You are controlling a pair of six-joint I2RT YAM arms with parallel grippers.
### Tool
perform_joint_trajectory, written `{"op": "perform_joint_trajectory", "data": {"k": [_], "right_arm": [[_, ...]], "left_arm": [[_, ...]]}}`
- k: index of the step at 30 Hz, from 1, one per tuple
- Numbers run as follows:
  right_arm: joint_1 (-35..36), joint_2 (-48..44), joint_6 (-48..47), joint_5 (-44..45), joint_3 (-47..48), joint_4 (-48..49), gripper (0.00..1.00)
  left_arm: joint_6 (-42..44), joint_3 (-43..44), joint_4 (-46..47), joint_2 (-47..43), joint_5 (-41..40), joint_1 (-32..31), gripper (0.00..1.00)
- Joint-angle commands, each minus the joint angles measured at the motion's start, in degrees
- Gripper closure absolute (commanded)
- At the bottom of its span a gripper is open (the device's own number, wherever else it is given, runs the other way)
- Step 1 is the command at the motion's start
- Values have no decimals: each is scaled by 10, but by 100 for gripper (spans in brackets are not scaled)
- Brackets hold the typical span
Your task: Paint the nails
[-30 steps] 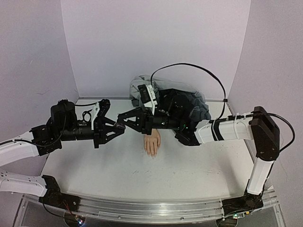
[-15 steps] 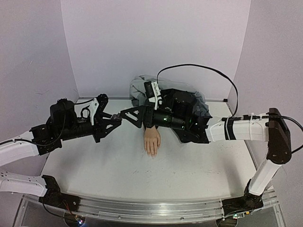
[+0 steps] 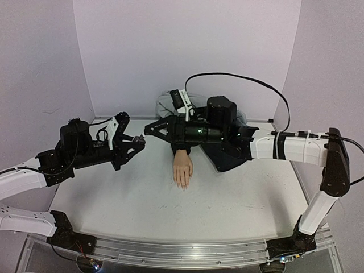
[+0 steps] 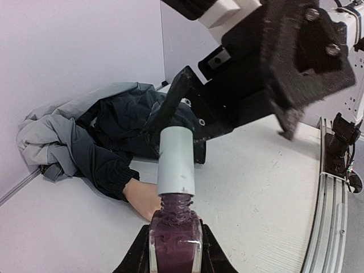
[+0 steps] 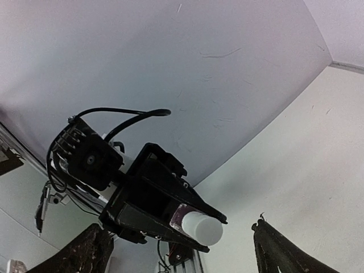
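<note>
The polish bottle (image 4: 175,247) is being shown closely only by the left wrist view. Its dark purple body is being gripped between the left fingers (image 4: 134,257), which are closed on it, and the pale cap (image 4: 176,162) is standing upright above a ridged neck. Just beyond the cap, the right fingers (image 4: 170,107) are being held spread wide and empty, clear of it. In the right wrist view the same cap is being seen end-on between the left fingers, with the right fingers far apart at the lower corners.

The mannequin hand (image 3: 182,169) is being shown whole only from the top. It is lying flat on the counter (image 3: 125,199), lower than both pairs of fingers and off to the right of the left fingers, its wrist tucked into a dark jacket (image 3: 227,156). The nails (image 3: 182,185) are at its fingertips, too small for their colour to be told.

Half a second ago the right fingers were meeting the cap. They are now being held higher and drawn back from it, while the left fingers and bottle are being kept in place.
</note>
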Motion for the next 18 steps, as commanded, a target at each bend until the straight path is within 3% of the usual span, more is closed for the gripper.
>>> {"op": "perform_joint_trajectory", "data": {"k": [1,8,18], "right_arm": [[-35,1,25,-107,31,5,19],[-44,30,33,-160,57,4,23],[-44,55,38,-185,81,7,40]], "left_arm": [[4,28,38,-11,38,1,100],[4,28,39,-9,57,2,100],[2,29,39,-7,63,2,100]]}}
